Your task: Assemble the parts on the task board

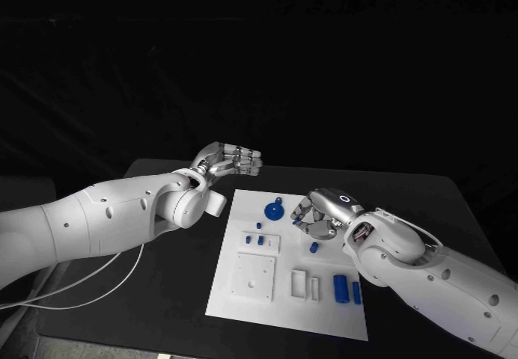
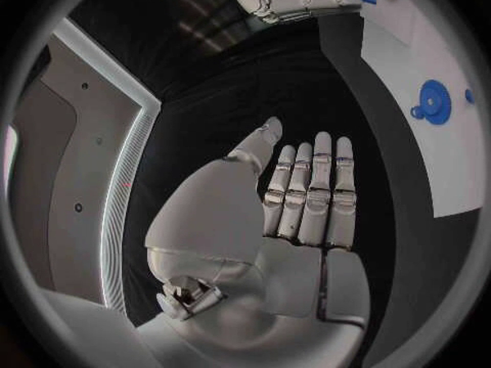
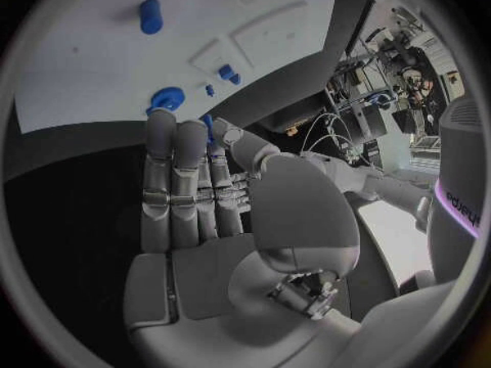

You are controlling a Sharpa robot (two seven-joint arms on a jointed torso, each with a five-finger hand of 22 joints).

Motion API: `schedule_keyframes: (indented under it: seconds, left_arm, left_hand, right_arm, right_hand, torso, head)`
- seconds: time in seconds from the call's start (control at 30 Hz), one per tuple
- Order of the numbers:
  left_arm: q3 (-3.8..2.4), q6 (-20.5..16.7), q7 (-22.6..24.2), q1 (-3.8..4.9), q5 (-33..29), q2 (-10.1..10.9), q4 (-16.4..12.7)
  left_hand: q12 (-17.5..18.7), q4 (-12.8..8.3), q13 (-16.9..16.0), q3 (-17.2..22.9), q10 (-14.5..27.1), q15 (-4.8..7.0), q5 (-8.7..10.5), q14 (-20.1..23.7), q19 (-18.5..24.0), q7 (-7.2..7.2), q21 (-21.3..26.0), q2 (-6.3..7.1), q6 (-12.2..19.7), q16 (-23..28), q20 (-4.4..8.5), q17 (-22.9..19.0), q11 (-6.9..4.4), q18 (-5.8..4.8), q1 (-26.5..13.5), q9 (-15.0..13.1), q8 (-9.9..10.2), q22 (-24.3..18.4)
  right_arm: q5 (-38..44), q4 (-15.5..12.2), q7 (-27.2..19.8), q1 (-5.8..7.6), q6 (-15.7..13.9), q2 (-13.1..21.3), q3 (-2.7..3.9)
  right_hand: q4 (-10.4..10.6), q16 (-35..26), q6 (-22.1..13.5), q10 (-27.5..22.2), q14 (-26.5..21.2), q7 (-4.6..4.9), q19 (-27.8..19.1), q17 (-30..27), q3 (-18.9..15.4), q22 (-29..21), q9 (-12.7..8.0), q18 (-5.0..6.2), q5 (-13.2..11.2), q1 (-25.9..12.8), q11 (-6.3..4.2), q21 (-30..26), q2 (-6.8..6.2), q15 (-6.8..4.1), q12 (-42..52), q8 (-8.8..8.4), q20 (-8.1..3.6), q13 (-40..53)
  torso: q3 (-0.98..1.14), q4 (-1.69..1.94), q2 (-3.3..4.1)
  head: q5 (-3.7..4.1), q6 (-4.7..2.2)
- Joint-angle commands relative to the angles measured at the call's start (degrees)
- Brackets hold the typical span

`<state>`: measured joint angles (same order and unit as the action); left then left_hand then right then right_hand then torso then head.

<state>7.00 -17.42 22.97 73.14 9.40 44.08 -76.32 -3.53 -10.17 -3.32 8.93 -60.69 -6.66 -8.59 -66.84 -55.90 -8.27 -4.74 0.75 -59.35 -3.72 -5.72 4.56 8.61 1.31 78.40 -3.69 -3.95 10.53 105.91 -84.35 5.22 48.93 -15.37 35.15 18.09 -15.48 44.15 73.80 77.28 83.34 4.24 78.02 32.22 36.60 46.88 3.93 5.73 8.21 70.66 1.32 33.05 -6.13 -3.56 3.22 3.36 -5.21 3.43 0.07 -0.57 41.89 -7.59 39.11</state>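
1. While the right hand held a small blue peg and the left hovered empty, the task board lay in the middle of the black table with its parts mostly loose.
2. The left hand was raised off the board's far left corner, fingers straight and together, holding nothing.
3. The right hand hung above the board's far right area, fingers closed on a small blue peg, close to the blue gear.
4. Two blue cylinders lay flat near the board's near right edge, and small blue pegs sat on a raised white block.
5. Judging from this, assembly seemed barely begun: most pieces remained to be seated, and only one part was in hand.
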Motion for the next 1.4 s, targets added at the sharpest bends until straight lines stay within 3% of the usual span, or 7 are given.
schedule_keyframes:
  seconds: [0.03,0.2,0.37,0.47,0.93,1.4]
  left_arm:
    - [-0.08,-1.1,1.3,0.09,-0.1,-0.9,0.8]
    - [-0.11,-1.4,1.5,0.10,-0.4,-2.1,1.7]
    - [-0.13,-1.9,1.6,0.11,-0.7,-3.0,2.2]
    - [-0.14,-1.9,1.6,0.11,-0.8,-3.2,2.2]
    - [-0.15,-1.9,1.5,0.12,-1.0,-4.3,2.1]
    - [-0.15,-1.8,1.5,0.12,-1.0,-4.4,1.8]
  left_hand:
    - [0.1,0.2,0.0,-0.3,0.2,0.04,-0.31,-0.2,-0.5,-0.09,-0.2,-0.19,-0.2,0.1,0.00,0.1,-0.24,0.54,0.2,0.1,0.2,0.0]
    - [0.1,0.2,0.0,-0.2,0.2,0.03,-0.32,-0.2,-0.5,-0.10,-0.2,-0.25,-0.2,0.1,0.01,0.1,-0.24,0.55,0.1,0.1,0.2,-0.2]
    - [0.1,0.3,0.0,-0.2,0.3,-0.02,-0.31,-0.1,-0.5,-0.13,-0.3,-0.20,-0.1,0.1,-0.01,0.0,-0.20,0.57,0.1,0.1,0.2,-0.3]
    - [0.1,0.3,0.0,-0.2,0.3,-0.02,-0.31,-0.1,-0.5,-0.13,-0.3,-0.20,-0.1,0.1,-0.01,0.0,-0.20,0.57,0.1,0.1,0.2,-0.3]
    - [0.1,0.4,0.0,-0.3,0.5,-0.14,-0.37,0.3,-0.6,-0.13,-0.4,-0.21,-0.1,0.1,-0.12,0.0,-0.14,0.72,0.1,0.1,0.2,-0.6]
    - [0.1,0.8,0.0,-0.6,0.8,-0.28,-0.36,0.6,-0.6,-0.14,-0.4,-0.27,0.0,0.1,-0.30,0.0,-0.08,0.86,-0.2,0.1,0.2,-0.8]
  right_arm:
    - [0.5,-0.2,-1.5,-0.51,0.4,-0.8,-0.35]
    - [2.6,0.1,-1.7,-1.35,1.3,-2.5,-1.70]
    - [6.0,1.1,-1.3,-2.37,2.1,-4.5,-4.00]
    - [7.5,1.4,-0.9,-2.94,2.2,-5.1,-4.59]
    - [10.3,3.6,-0.1,-4.17,2.5,-7.8,-6.24]
    - [10.5,4.8,0.0,-4.98,3.0,-8.3,-6.52]
  right_hand:
    - [-0.1,-0.3,0.1,0.3,0.0,0.05,0.4,-0.1,-0.3,0.1,0.1,1.12,0.4,0.0,0.10,-0.2,0.82,-0.34,0.1,0.29,0.04,0.0]
    - [-0.3,-0.3,0.1,0.3,0.0,0.07,0.7,-0.1,-0.5,0.8,0.1,1.14,0.7,-0.1,0.10,-0.9,1.01,-0.34,0.1,0.29,0.05,0.0]
    - [-0.3,-0.3,0.1,0.3,0.0,0.06,0.7,-0.2,-0.6,1.1,0.1,1.16,0.8,0.0,0.11,-1.1,1.00,-0.33,0.1,0.29,0.05,0.0]
    - [-0.4,-0.2,0.2,0.4,0.0,0.04,0.9,-0.2,-0.5,1.4,0.1,1.15,0.7,0.0,0.09,-1.3,0.96,-0.35,0.1,0.31,0.06,0.0]
    - [-0.5,-0.1,0.2,0.4,0.0,0.03,1.0,-0.2,-0.2,2.0,0.1,1.14,-0.1,0.1,0.10,-1.7,0.97,-0.35,0.1,0.29,0.04,0.0]
    - [-0.5,-0.1,0.2,0.4,0.0,0.03,1.1,-0.2,-0.1,2.2,0.1,1.15,-0.1,0.1,0.09,-1.9,0.97,-0.36,0.1,0.29,0.03,0.0]
  torso:
    - [-0.24,0.20,-0.13]
    - [-0.30,0.21,-0.13]
    - [-0.18,0.26,-0.08]
    - [-0.15,0.21,-0.06]
    - [-0.18,0.20,-0.10]
    - [-0.23,0.12,-0.15]
  head:
    - [-1.55,0.41]
    - [-2.70,0.82]
    - [-3.55,1.03]
    - [-3.88,1.25]
    - [-5.01,2.11]
    - [-5.57,2.69]
